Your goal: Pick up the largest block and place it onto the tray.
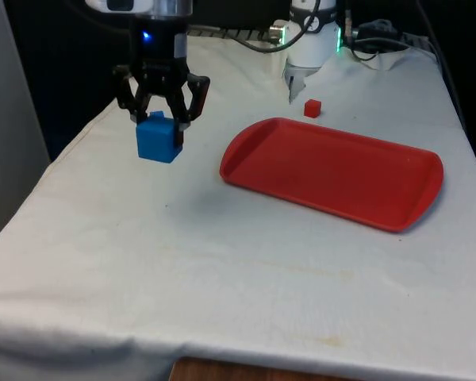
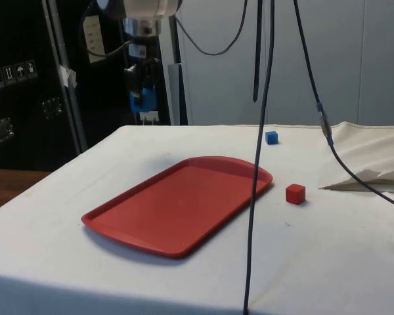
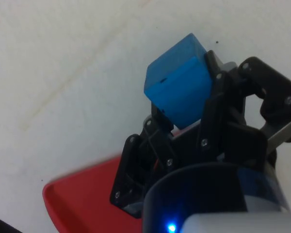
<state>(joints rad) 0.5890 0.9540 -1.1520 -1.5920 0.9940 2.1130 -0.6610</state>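
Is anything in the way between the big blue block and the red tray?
Nothing visible is. The gripper holds the big blue block in the air beside the red tray. The small red cube and small blue cube sit off that path.

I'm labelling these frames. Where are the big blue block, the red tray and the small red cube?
big blue block point(image 1: 157, 140), front view, its front face.
red tray point(image 1: 416, 155), front view, its far rim.
small red cube point(image 2: 295, 193), side view, its front face.
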